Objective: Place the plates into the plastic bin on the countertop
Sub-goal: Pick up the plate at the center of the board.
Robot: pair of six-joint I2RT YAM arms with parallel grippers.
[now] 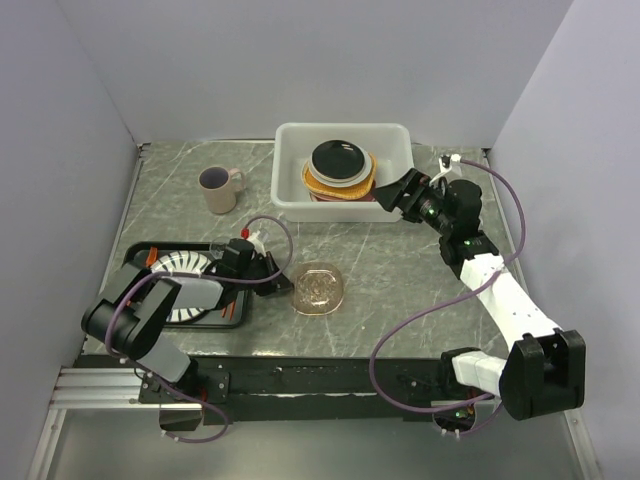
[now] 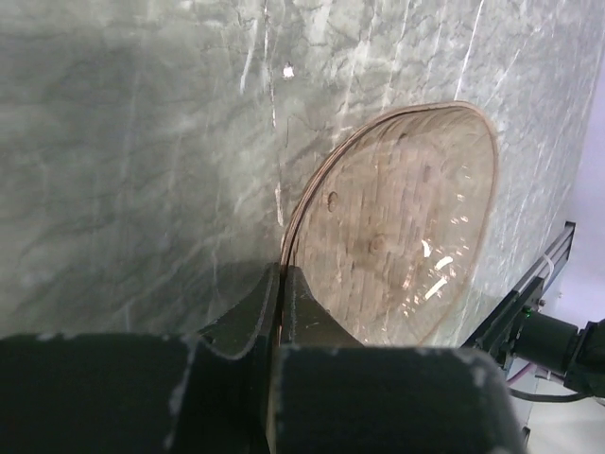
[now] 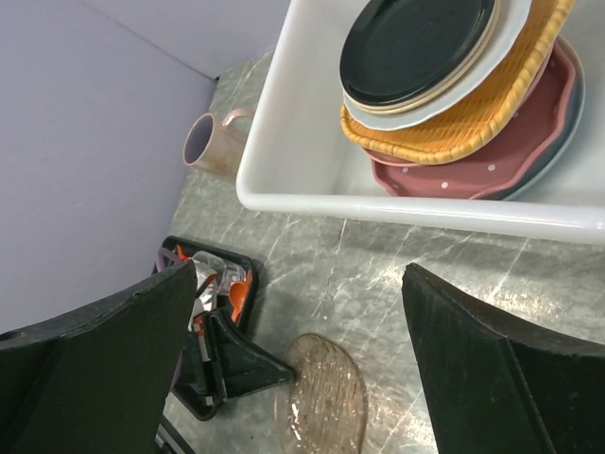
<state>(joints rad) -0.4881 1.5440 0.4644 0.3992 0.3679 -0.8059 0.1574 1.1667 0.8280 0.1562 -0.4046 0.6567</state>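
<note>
A small tan see-through plate (image 1: 320, 289) lies flat on the countertop (image 1: 400, 260). My left gripper (image 1: 285, 283) is shut on its left rim; in the left wrist view the two fingers (image 2: 246, 312) pinch the plate (image 2: 406, 227) at its edge. The plastic bin (image 1: 290, 200) holds a stack of plates (image 1: 340, 170): a dark plate (image 3: 416, 43) on top, then white, an orange one (image 3: 473, 123), and a pink one (image 3: 501, 161). My right gripper (image 1: 385, 195) hangs open and holds nothing, just outside the bin's front right wall (image 3: 312, 142).
A pink mug (image 1: 220, 188) stands left of the bin. A black tray (image 1: 190, 325) at the front left carries a striped round dish (image 1: 185, 265) and orange utensils (image 3: 236, 293). Grey walls close in both sides and the back.
</note>
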